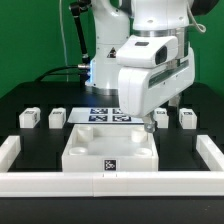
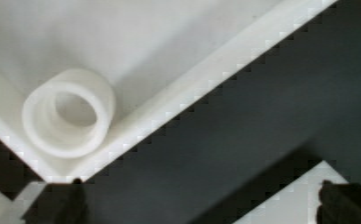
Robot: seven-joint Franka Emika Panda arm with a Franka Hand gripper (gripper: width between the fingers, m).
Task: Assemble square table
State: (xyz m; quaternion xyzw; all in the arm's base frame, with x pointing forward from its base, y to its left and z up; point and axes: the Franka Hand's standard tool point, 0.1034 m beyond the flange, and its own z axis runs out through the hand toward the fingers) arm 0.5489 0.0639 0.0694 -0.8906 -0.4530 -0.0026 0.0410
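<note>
The square table top [image 1: 92, 158] is a thick white slab with recessed corners and a black-and-white tag on its near side; it lies in the middle of the black table. Small white leg blocks stand behind it: two at the exterior view's left [image 1: 29, 118] [image 1: 57, 118] and two at its right [image 1: 163, 117] [image 1: 187, 119]. My gripper [image 1: 150, 126] hangs over the slab's far right corner. In the wrist view the slab [image 2: 177, 50] shows a round socket [image 2: 67, 110] near its edge. My gripper [image 2: 198, 205] is open, fingers wide apart with nothing between them.
The marker board [image 1: 105, 113] lies flat behind the slab. A long low white border wall [image 1: 100, 183] runs along the front and up both sides [image 1: 10, 150] [image 1: 212, 150]. The arm's white body fills the upper right of the exterior view.
</note>
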